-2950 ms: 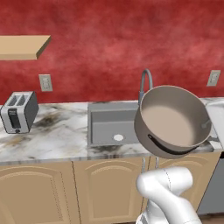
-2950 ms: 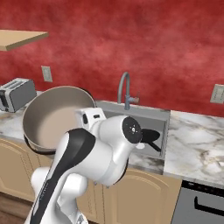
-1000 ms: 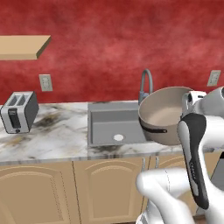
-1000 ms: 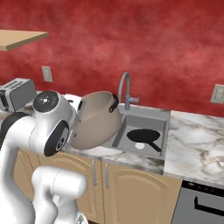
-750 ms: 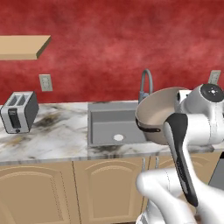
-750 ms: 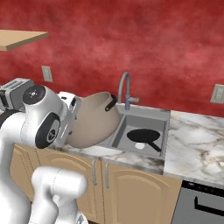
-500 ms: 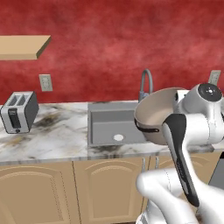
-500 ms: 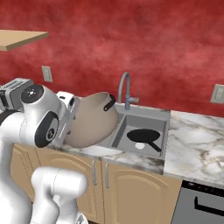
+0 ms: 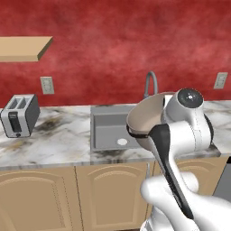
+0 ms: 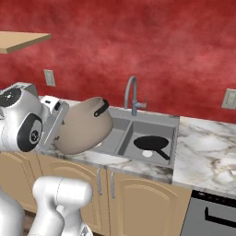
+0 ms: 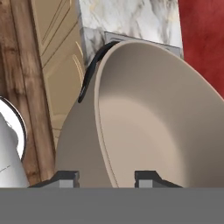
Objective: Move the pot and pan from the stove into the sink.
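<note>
- Gripper (image 11: 106,177) clamps the pot (image 10: 85,126) by its rim — tilted, lidless, held above the sink's (image 10: 168,120) near-left edge.
- Step in hand, I judge: carrying it over; next, lower and release.
- Farther in the sink, the pan (image 10: 150,143) lies in the basin.

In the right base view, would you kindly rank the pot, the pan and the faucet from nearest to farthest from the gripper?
1. The pot, held tilted in the gripper, over the counter edge.
2. The faucet, behind the sink.
3. The pan, in the sink's right basin; close to the faucet's rank.
</note>
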